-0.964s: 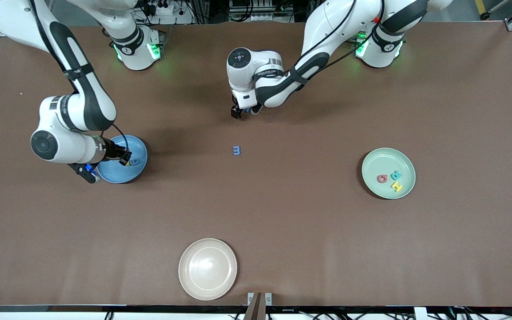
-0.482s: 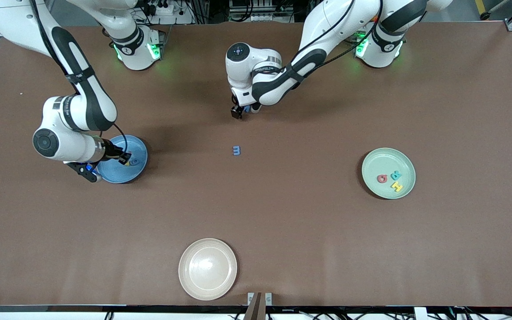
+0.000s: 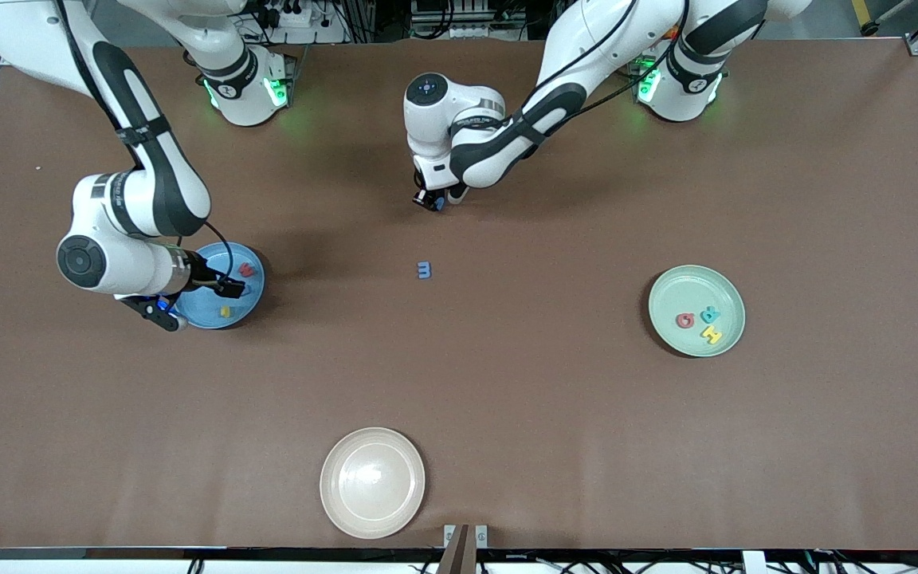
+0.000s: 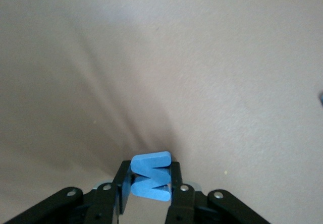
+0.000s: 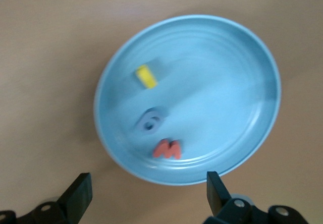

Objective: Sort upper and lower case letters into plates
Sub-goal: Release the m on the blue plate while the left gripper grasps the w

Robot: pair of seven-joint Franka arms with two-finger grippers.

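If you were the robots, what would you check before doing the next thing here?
1. Left gripper has its letter: ok. The fingers are shut on a blue letter, over the bare table.
2. Right gripper has let go: ok. It is open and empty above the blue plate.
3. Dropped letters sit inside the blue plate: ok. A red letter, a yellow letter and a blue-grey letter lie in it.
4. Green plate ready for more: ok. It holds three letters, with bare space left.
5. Letters left on the table: not ok. One small blue letter lies mid-table.
6. Which case the held letter is: cannot tell.
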